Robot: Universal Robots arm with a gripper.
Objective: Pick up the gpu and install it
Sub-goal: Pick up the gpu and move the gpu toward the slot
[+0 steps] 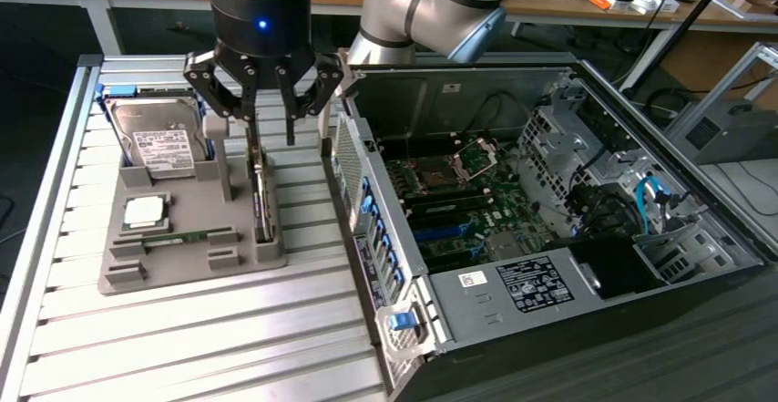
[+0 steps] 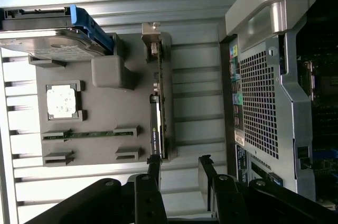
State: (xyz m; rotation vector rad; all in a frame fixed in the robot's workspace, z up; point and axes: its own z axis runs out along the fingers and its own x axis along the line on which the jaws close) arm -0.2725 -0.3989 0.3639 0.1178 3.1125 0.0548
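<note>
The gpu stands on its edge in a slot along the grey tray, on the side nearest the computer case. In the wrist view the gpu shows as a thin green card with a silvery bracket at one end. My gripper hangs open just above the card's far end, holding nothing. In the wrist view my gripper has one finger in line with the card, and the gap between the fingers lies slightly toward the case.
The tray also holds a hard drive, a processor chip and a memory stick. The open computer case lies close beside the tray, at the exterior view's right, with its motherboard exposed. Slatted metal table surrounds both.
</note>
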